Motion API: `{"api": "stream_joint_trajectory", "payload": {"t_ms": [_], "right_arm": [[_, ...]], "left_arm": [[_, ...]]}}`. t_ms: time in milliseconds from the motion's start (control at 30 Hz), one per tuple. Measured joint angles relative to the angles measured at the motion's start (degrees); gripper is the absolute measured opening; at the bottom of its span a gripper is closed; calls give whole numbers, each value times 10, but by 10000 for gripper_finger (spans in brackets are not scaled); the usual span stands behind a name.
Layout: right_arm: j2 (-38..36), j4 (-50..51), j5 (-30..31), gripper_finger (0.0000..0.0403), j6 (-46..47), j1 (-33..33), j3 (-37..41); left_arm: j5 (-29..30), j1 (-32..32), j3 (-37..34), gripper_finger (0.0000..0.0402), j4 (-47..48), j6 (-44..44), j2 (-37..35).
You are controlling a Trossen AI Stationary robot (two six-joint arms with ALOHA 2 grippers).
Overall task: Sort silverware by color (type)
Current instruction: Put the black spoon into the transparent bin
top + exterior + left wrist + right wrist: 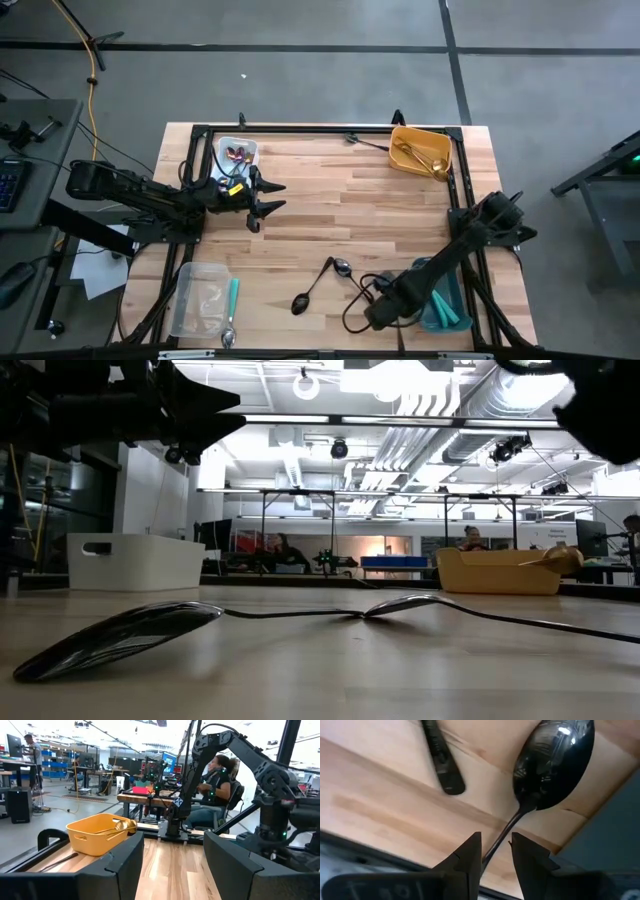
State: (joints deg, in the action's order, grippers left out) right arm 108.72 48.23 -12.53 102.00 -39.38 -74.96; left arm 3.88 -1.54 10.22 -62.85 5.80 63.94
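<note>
we judge the sorting mostly done: gold spoons (424, 157) lie in the yellow plastic bin (398, 137), and two glossy black spoons (322, 281) remain on the wooden worktop (360, 200), well away from that bin. our right gripper (495, 849) has narrow jaws astride a black spoon's handle; left gripper (272, 196) waits, jaws wide, empty.

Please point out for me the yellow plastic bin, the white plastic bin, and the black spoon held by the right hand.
Yellow rectangular plastic bin (407, 133): high view, on its rim.
White rectangular plastic bin (130, 563): low view, on its side wall.
Black metal spoon (555, 765): right wrist view, on its bowl.
</note>
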Motion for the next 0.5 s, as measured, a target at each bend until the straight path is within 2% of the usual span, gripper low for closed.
{"api": "stream_joint_trajectory", "payload": {"t_ms": [233, 500], "right_arm": [[28, 7, -42, 100, -3, 0, 0], [31, 21, -31, 100, -4, 0, 0]], "left_arm": [[0, 0, 0, 200, 1, 0, 0], [0, 0, 0, 200, 1, 0, 0]]}}
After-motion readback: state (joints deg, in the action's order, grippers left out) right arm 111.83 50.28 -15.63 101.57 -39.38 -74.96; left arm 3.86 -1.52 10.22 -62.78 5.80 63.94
